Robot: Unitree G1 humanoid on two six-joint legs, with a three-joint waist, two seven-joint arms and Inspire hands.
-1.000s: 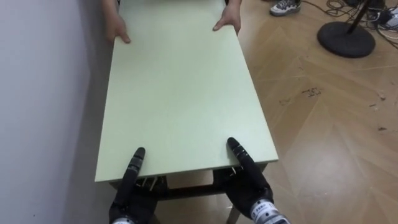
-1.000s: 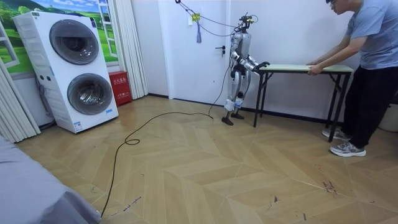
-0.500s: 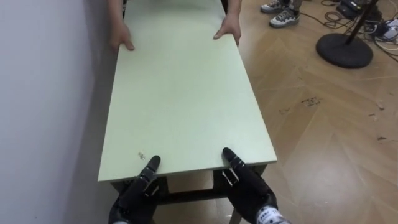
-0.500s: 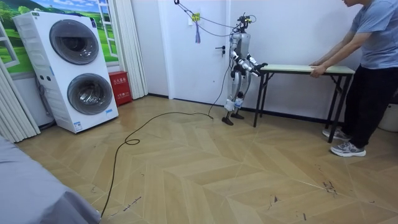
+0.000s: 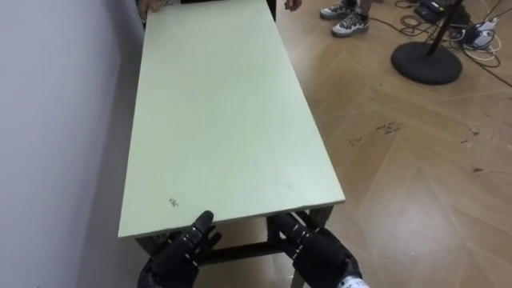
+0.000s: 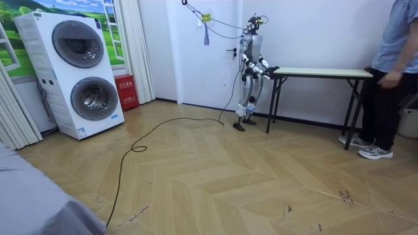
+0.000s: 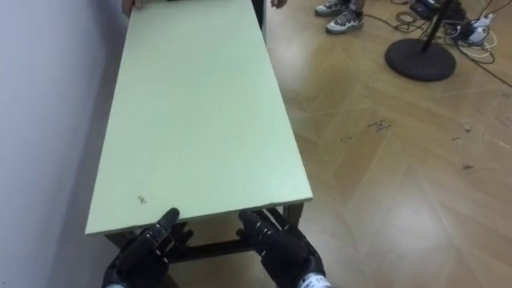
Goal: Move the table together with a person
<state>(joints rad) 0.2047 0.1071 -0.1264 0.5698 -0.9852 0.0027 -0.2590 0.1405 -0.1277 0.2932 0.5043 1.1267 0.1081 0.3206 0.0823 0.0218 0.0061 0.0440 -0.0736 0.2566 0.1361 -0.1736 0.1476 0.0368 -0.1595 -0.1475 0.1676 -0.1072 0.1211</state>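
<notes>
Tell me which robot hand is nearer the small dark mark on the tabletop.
Left. The left hand is at the near edge, just short of the mark; the right hand is toward the opposite corner.

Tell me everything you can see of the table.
The table is long and rectangular, with a pale green top bearing a small dark mark and dark metal legs. It stands level on wood floor, one long side along a white wall. The robot's left hand and right hand sit at its near edge; a person stands at the far end.
</notes>
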